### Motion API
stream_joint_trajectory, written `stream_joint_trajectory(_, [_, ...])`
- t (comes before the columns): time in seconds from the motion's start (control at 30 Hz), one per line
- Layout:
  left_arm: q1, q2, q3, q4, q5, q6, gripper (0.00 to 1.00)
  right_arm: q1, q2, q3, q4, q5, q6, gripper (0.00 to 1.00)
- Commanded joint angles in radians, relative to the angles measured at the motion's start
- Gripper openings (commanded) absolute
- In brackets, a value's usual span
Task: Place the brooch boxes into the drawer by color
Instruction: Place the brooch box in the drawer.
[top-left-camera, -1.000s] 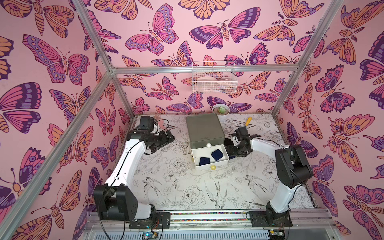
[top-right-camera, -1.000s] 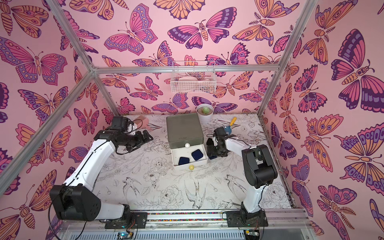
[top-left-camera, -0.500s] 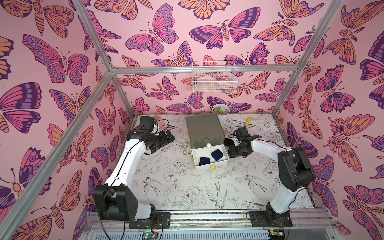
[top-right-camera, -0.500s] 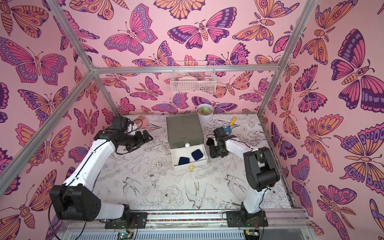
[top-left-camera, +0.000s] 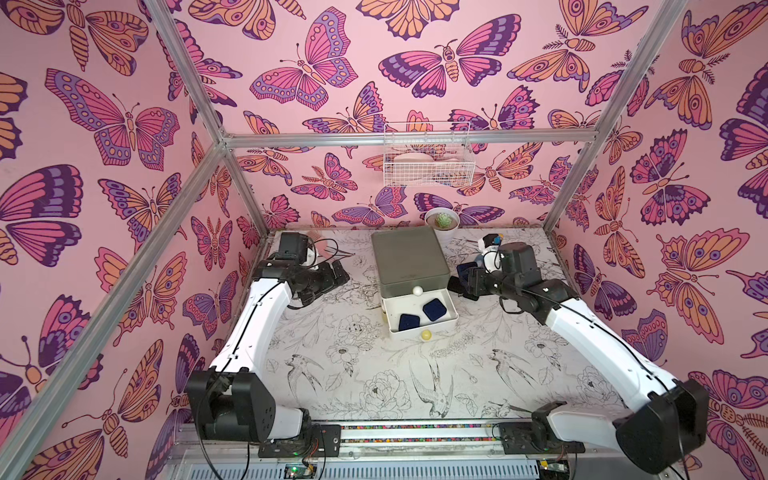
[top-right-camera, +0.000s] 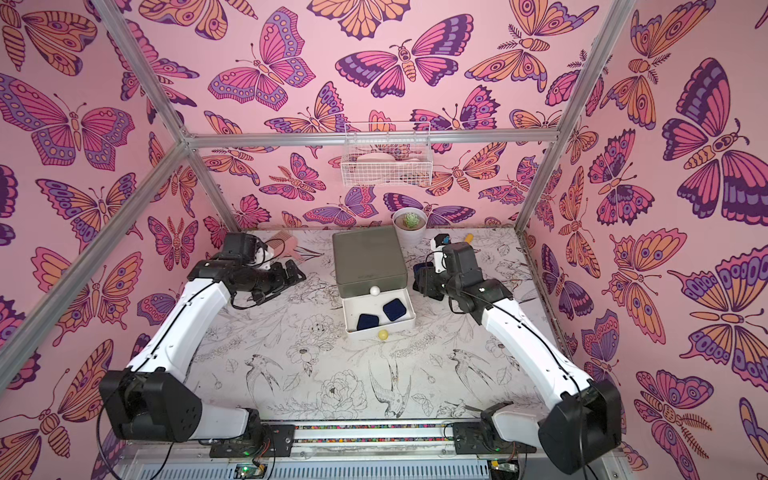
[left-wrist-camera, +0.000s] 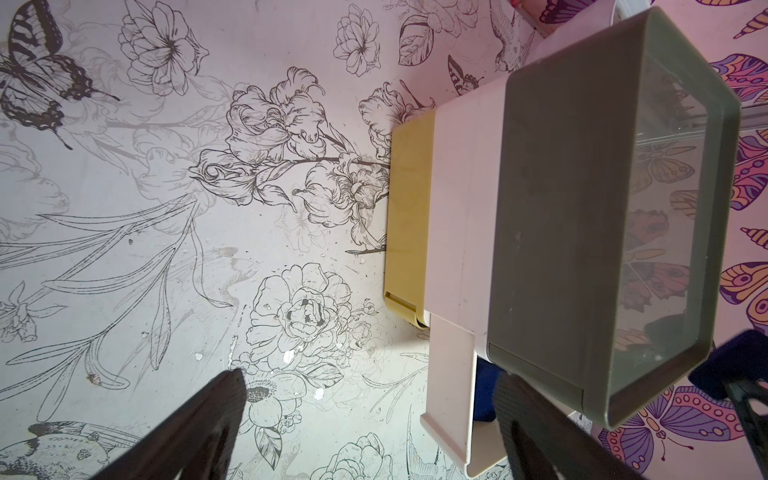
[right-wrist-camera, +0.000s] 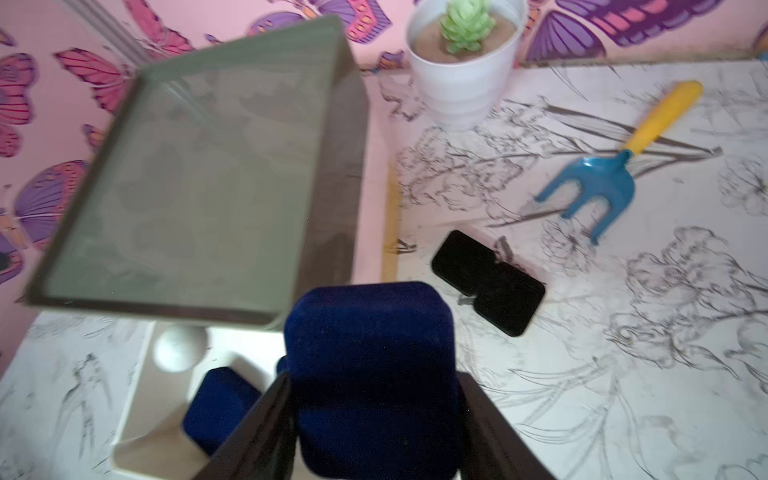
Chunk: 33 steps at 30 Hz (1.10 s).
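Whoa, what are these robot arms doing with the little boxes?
They are sorting brooch boxes into a drawer chest by color. The right gripper has its jaws shut on a navy blue brooch box right beside the chest. The white middle drawer is pulled open with two navy boxes inside. Black boxes lie on the table. The left gripper is open, holding nothing.
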Motion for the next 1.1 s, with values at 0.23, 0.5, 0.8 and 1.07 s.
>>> stream_joint_trajectory(0.23, [0.007,-0.022,-0.002,-0.011,-0.003,0.009,1.00,0.263,0.033,-0.027,-0.015,-0.099,0.012,0.59])
stream_joint_trajectory(0.5, [0.009,-0.046,-0.025,-0.011,-0.012,0.007,1.00,0.302,0.179,-0.010,0.015,-0.140,0.026,0.61])
stream_joint_trajectory(0.8, [0.009,-0.052,-0.026,-0.012,-0.013,0.008,1.00,0.301,0.315,0.057,0.030,-0.119,0.048,0.61])
stream_joint_trajectory(1.07, [0.011,-0.041,-0.028,-0.012,-0.010,0.012,1.00,0.302,0.367,0.105,0.053,0.012,0.071,0.62])
